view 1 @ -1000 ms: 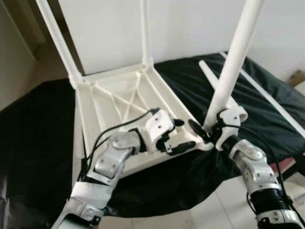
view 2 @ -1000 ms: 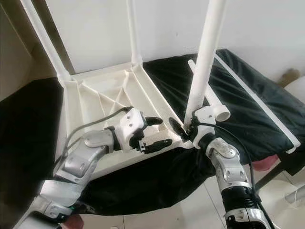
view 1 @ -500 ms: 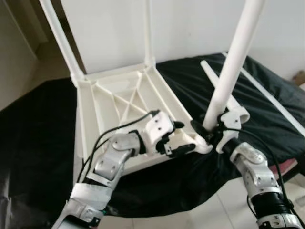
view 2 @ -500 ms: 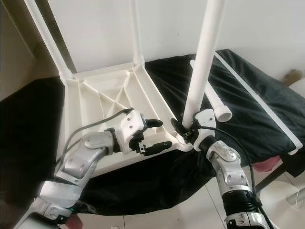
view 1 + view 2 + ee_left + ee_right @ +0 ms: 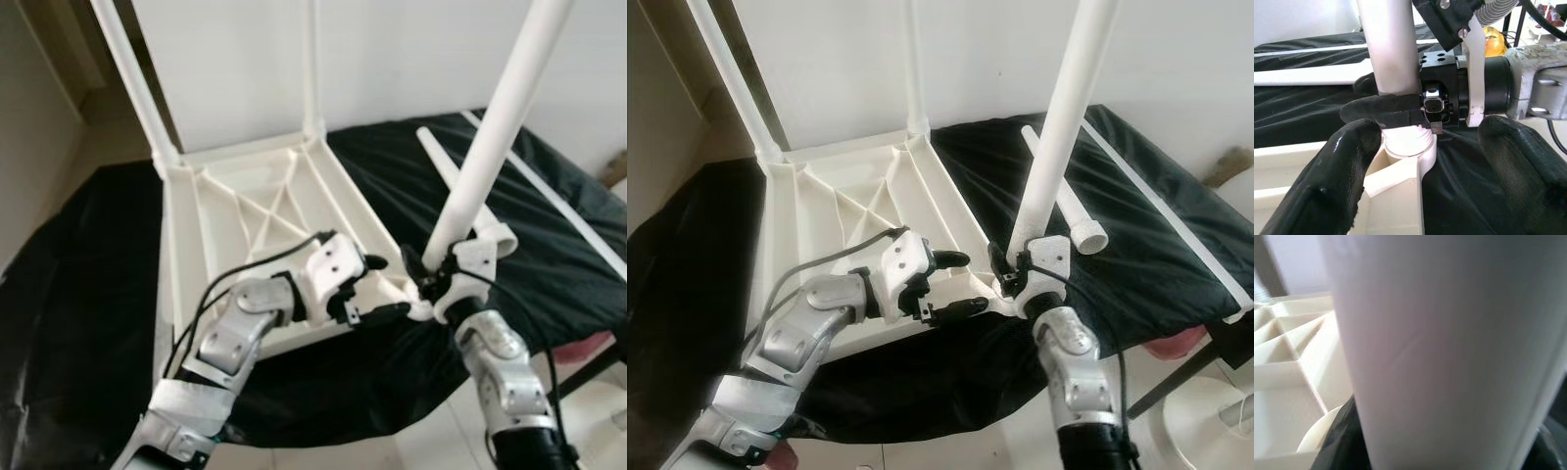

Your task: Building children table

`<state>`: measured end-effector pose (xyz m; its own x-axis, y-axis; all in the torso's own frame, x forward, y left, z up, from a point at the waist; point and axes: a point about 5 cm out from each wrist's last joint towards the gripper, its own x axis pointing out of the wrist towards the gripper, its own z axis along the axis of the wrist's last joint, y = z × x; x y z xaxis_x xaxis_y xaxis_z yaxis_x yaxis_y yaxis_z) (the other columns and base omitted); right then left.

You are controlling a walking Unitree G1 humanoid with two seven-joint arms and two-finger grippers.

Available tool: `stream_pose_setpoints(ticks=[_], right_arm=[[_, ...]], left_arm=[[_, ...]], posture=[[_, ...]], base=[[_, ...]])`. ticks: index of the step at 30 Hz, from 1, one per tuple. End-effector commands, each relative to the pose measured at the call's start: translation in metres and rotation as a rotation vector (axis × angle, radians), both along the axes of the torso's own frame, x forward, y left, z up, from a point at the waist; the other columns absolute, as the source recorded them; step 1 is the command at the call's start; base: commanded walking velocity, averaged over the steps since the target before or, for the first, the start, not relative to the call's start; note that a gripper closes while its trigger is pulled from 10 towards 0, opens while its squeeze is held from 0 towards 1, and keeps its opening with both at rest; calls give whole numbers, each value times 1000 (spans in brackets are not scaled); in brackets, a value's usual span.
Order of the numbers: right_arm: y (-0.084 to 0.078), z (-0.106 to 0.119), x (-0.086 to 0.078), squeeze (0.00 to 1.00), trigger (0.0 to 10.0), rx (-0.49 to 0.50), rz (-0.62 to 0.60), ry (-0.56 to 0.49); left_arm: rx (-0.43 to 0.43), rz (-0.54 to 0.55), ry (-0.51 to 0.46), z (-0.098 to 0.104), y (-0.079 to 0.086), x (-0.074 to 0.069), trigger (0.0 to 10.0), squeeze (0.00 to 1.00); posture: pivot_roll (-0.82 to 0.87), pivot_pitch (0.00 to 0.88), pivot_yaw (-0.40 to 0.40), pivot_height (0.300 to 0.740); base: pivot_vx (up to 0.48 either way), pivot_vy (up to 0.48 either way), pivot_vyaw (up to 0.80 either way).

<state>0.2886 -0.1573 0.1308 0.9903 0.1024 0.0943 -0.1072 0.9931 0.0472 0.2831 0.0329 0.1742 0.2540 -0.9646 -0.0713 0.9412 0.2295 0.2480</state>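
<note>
table top (image 5: 245, 211) upturned on black cloth (image 5: 78, 294), white wall (image 5: 392, 49).

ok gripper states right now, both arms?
Left gripper: open, straddling the tabletop corner, gripping nothing.
Right gripper: closed on the table leg.

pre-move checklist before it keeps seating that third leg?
1. Right gripper shut on the table leg near its base: ok.
2. Leg end over the corner socket: ok.
3. Leg fully seated: cannot tell; threads visible below it.
4. Left gripper open, straddling the tabletop edge beside the socket: ok.
5. Two far legs upright: ok.
6. Spare leg lying on the black cloth, apart: ok.
</note>
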Motion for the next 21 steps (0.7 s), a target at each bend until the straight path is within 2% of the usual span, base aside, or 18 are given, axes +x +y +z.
stream_pose_setpoints(ticks=[1,2,3,4,5,6,8,12,15,20,21], right_arm=[[0,-23,-5,0,10000,37,-96,112],[0,-24,-5,0,10000,25,-132,117],[-2,-26,-5,0,10000,22,-234,130],[-2,-26,-5,0,10000,22,-234,130],[-7,-28,-7,0,10000,42,-386,137],[-7,-28,-7,0,10000,42,-386,137],[-5,-28,-10,0,10000,59,-471,138],[4,-29,-11,0,10000,67,-450,147],[6,-29,-12,0,10000,73,-443,147],[0,-25,-11,0,10000,68,-467,119],[-5,-23,-8,1000,10000,78,-452,102]], left_arm=[[12,-4,7,-1,1,0,10000,0],[11,-3,8,-1,0,-1,10000,0],[9,-3,10,-1,1,-2,10000,0],[9,-3,10,-1,1,-2,10000,0],[9,1,14,-2,2,-4,10000,0],[9,1,14,-2,2,-4,10000,0],[10,8,20,-3,4,-6,10000,0],[9,17,26,-3,6,-8,10000,0],[11,17,28,-4,6,-9,10000,0],[17,16,22,-2,8,-7,10000,0],[20,20,17,-2,6,-5,10000,0]], posture=[[-69,12,45,740],[-66,14,43,740],[-57,20,37,740],[-57,20,37,740],[-48,25,34,740],[-48,25,34,740],[-40,29,33,740],[-28,34,36,740],[-24,33,42,740],[-21,20,48,740],[-24,14,43,740]], base=[[0,0,0],[0,0,0],[0,0,0],[0,0,0],[0,0,0],[0,0,0],[0,0,0],[0,0,0],[0,0,0],[0,0,0],[0,0,0]])
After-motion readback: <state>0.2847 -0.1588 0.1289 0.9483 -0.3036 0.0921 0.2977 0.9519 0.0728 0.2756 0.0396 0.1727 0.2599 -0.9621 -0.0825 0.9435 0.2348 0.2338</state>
